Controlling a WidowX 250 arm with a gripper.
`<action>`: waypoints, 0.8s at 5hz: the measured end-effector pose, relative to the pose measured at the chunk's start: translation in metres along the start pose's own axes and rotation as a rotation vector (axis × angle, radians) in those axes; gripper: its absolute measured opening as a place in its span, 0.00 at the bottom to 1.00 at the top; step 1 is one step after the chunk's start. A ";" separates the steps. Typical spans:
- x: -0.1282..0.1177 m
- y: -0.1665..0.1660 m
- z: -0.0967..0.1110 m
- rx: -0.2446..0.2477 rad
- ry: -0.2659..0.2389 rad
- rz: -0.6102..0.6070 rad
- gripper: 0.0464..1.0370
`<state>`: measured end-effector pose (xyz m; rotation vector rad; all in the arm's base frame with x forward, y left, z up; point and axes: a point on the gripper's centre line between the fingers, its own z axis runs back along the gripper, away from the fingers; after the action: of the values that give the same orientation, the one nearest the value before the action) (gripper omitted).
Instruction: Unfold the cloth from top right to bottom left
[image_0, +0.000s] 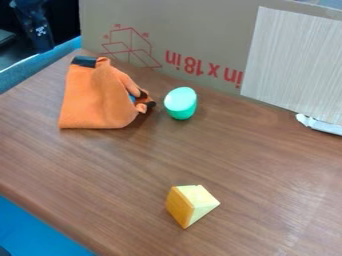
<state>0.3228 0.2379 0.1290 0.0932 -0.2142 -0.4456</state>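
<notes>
Because the cloth (100, 100) was to be opened from top right to bottom left, I took its bunched right side as the starting region. The cloth lay at the upper left of the bench (254, 150), its left part fairly smooth, its right part gathered into raised folds with dark and blue patches exposed. Those folds probably propped one another up, and a loose edge there likely offered the easiest grasp. Whether the tool was apart or together, I could not tell; I judged the unfolding to be undone. The green cup (180, 103) stood just beside the gathered side, apart from it, so a wide sweep to the right risked a knock. The wedge (190, 205) rested nearer the camera, well apart, and posed little hindrance. Behind, the cardboard (200, 40) stood upright, presumably as a barrier; a pull toward the lower left led away from it.
</notes>
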 end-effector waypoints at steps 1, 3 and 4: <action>-0.003 -0.003 -0.017 -0.044 0.022 0.009 0.96; 0.007 0.024 -0.048 -0.104 0.097 0.022 0.96; 0.017 0.030 -0.057 -0.121 0.103 0.008 0.96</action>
<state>0.3632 0.2595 0.0807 -0.0037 -0.0862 -0.4439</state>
